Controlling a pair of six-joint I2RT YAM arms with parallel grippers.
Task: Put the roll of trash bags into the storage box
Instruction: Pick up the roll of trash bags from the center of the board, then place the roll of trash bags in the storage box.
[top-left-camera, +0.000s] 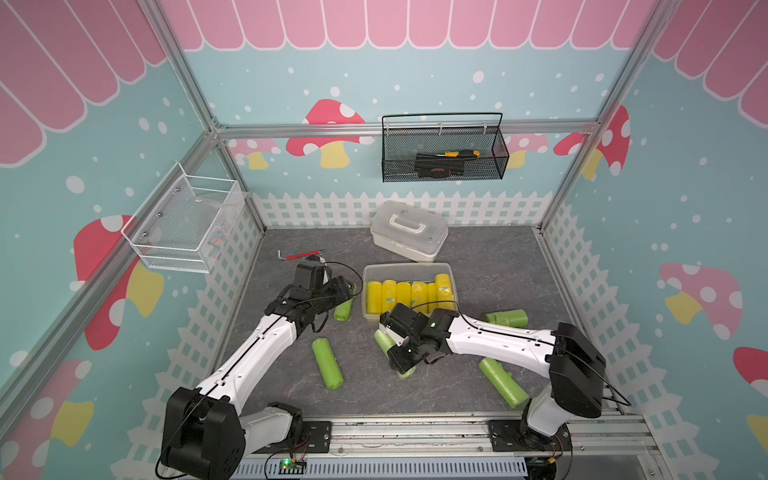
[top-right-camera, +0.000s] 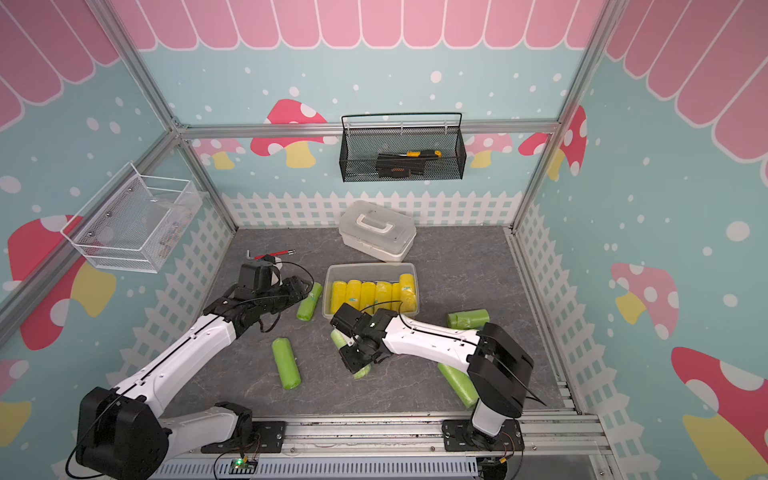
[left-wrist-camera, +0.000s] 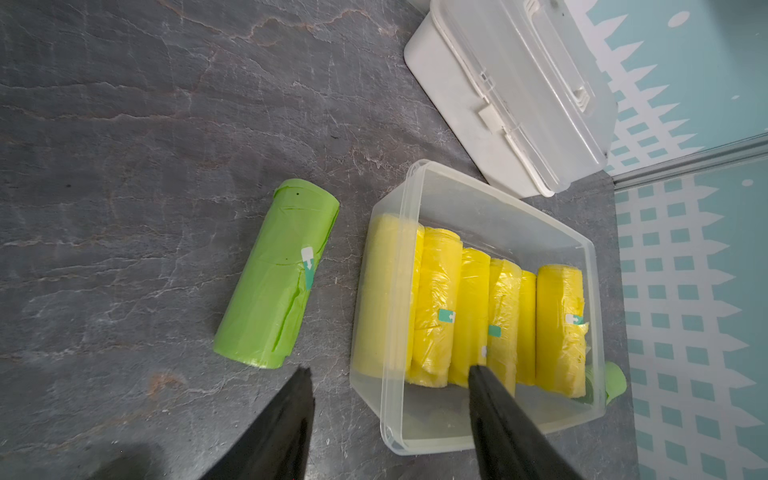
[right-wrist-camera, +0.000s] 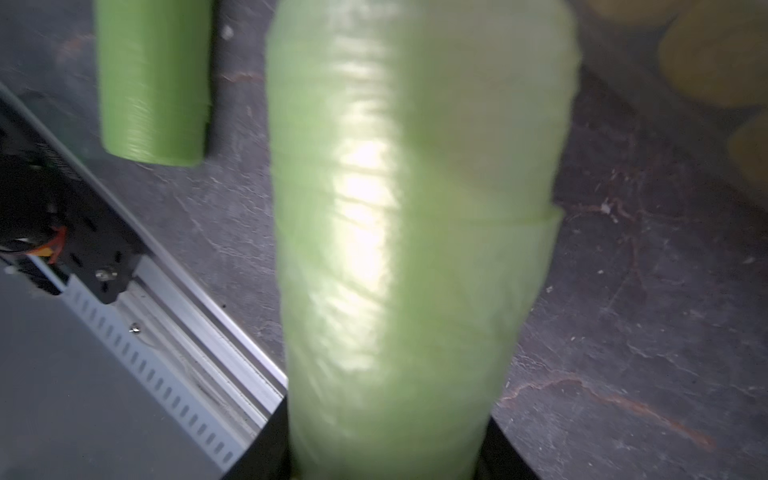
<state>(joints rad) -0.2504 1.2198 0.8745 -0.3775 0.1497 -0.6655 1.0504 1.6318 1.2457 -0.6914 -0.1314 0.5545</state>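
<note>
We have six yellow rolls (left-wrist-camera: 436, 307) in the storage box (left-wrist-camera: 415, 187), our right tool (right-wrist-camera: 390, 453) clenched on a green roll (right-wrist-camera: 415, 208), our left tool (left-wrist-camera: 390, 370) released, and four other green rolls (top-left-camera: 328, 363) waiting on the desk (top-left-camera: 498, 270).

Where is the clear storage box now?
Mid-table in both top views: the storage box sits just in front of the white case, a green roll at its left.

Dark stone-patterned tabletop (top-left-camera: 498, 266) carrying boxes, rolls and tools.
A white case (top-left-camera: 409, 230) sits at the far edge, and the clear storage box (top-left-camera: 407, 266) is just in front of it. Loose green rolls: left roll (top-left-camera: 343, 309) beside the box, front-left roll (top-left-camera: 327, 363), right roll (top-left-camera: 506, 318), and front-right roll (top-left-camera: 503, 382); the middle roll (top-left-camera: 383, 338) is held up in the right gripper. A hex key (top-left-camera: 286, 254) and a red-handled tool (top-left-camera: 305, 253) lie near the far-left corner.
</note>
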